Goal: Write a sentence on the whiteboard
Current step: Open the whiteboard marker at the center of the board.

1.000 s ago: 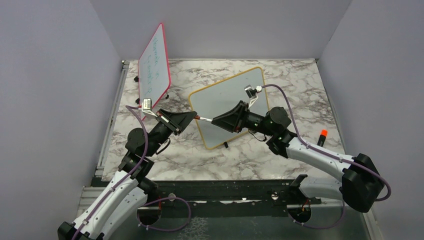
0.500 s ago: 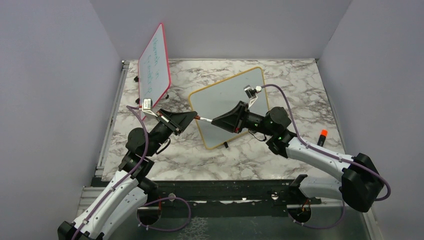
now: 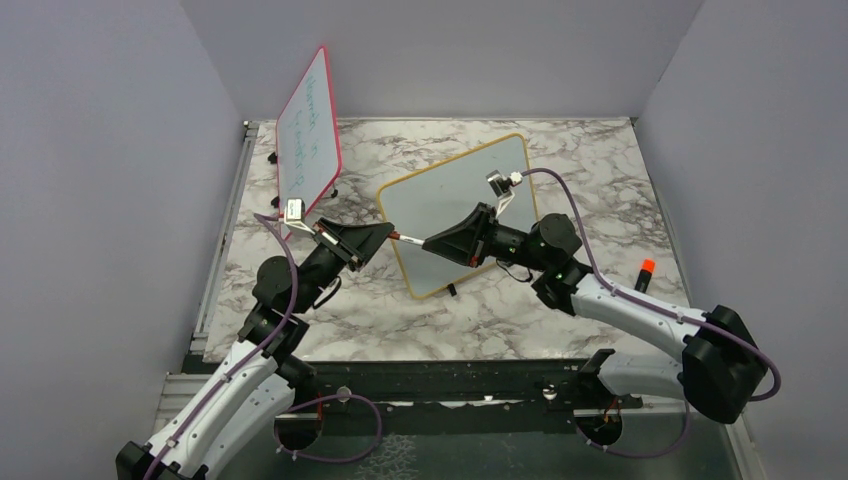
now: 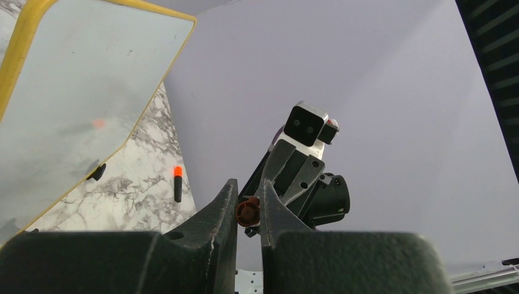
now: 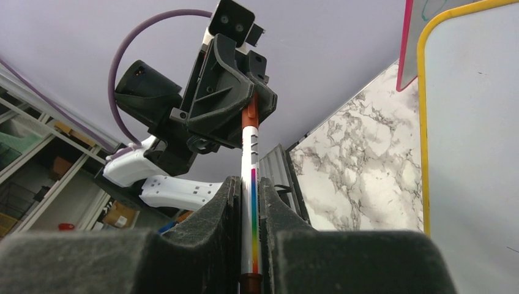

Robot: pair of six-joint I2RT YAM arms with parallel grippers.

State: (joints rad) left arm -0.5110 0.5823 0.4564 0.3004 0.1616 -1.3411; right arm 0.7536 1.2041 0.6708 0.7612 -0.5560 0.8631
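Observation:
The whiteboard (image 3: 455,215) with the yellow frame stands tilted at mid-table, and its face is blank; no sentence shows on it. It also shows in the left wrist view (image 4: 79,92) and the right wrist view (image 5: 471,122). A white marker (image 3: 408,238) with a rainbow stripe spans between my two grippers in front of the board's left edge. My right gripper (image 3: 430,243) (image 5: 249,196) is shut on the marker's barrel (image 5: 251,159). My left gripper (image 3: 385,233) (image 4: 248,205) is shut on its dark red cap (image 4: 248,211).
A red-pink-framed board (image 3: 308,130) with faint green-blue writing stands at the back left, and its edge shows in the right wrist view (image 5: 407,37). A black marker with an orange cap (image 3: 645,272) (image 4: 177,184) lies on the marble table at the right.

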